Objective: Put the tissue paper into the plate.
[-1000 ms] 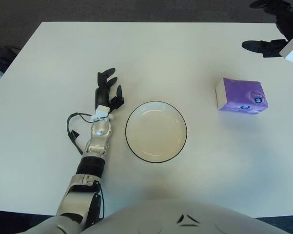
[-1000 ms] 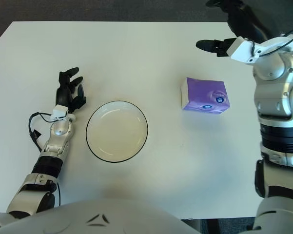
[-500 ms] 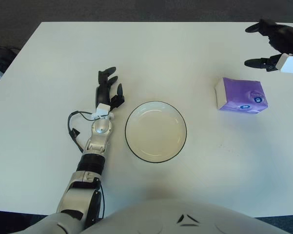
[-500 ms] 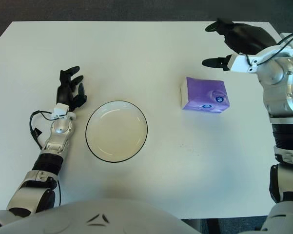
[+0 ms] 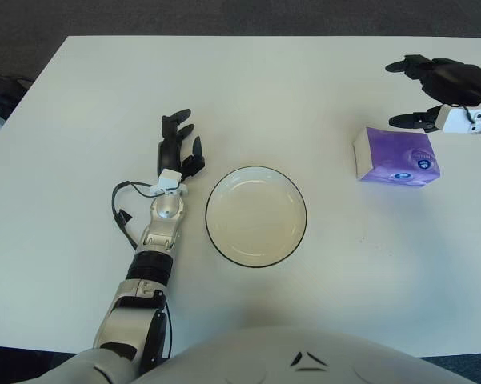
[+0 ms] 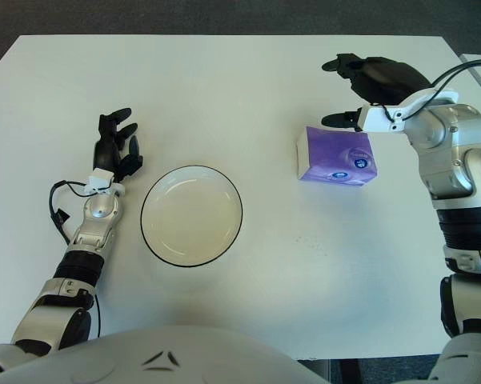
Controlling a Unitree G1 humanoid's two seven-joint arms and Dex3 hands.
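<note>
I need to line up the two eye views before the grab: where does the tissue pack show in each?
Left eye view: the purple tissue pack lies far right, just under the open right hand.
Right eye view: the tissue pack lies right of centre, nearer the middle.
Shared landmark: the black-rimmed plate, to the pack's left in both views.

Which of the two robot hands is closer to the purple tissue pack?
The right hand, with fingers spread just behind the purple tissue pack. The left hand shows far away, left of the round white black-rimmed plate.
</note>
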